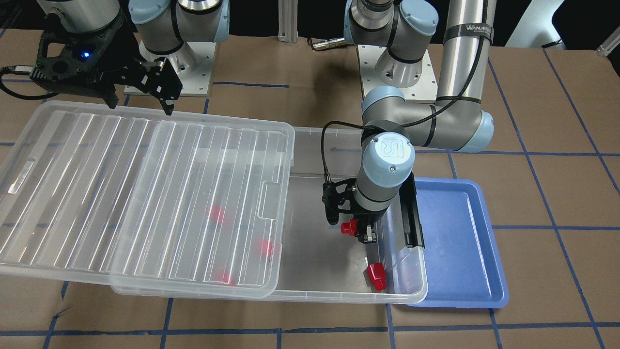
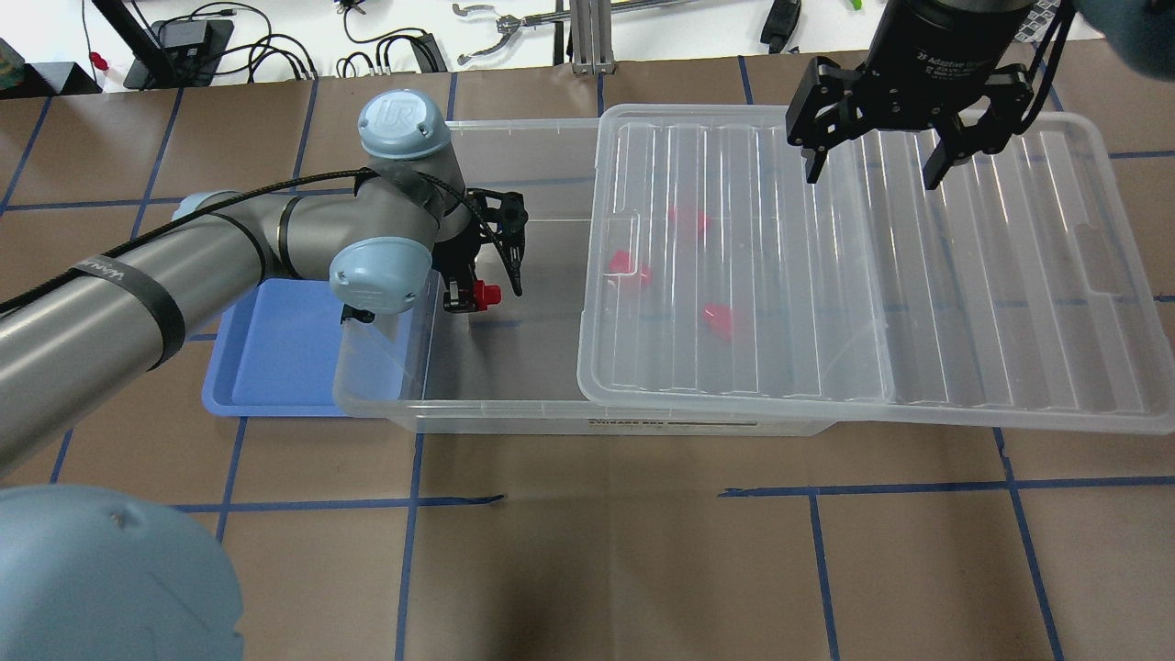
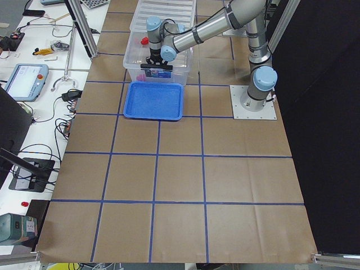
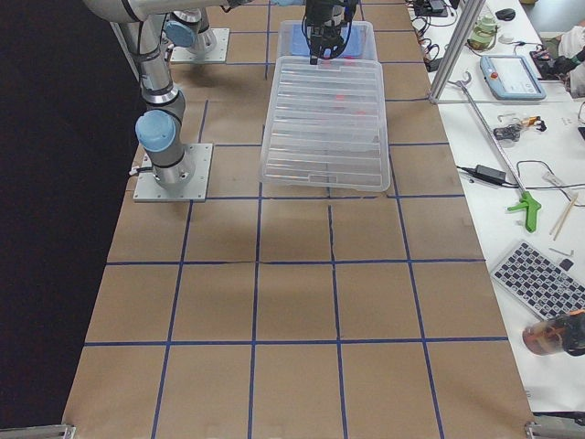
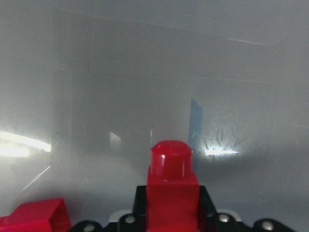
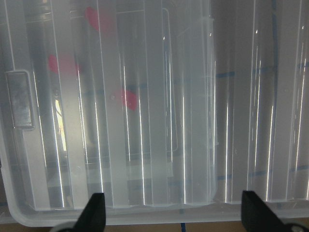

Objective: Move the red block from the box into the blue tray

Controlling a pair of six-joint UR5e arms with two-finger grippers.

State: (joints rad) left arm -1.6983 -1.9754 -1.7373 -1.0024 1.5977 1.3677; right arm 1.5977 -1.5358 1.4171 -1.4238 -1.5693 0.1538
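My left gripper is shut on a red block, held inside the open end of the clear box; it also shows from overhead and in the left wrist view. A second red block lies on the box floor near the end wall. Three more red blocks show blurred under the ribbed lid, which is slid aside. The blue tray sits against the box's end, beside the left gripper. My right gripper is open and empty above the lid's far edge.
The left arm's black bar stands between the left gripper and the tray. The lid overhangs the box toward the robot's right side. Brown paper with blue tape lines covers the table. Both arm bases stand behind the box.
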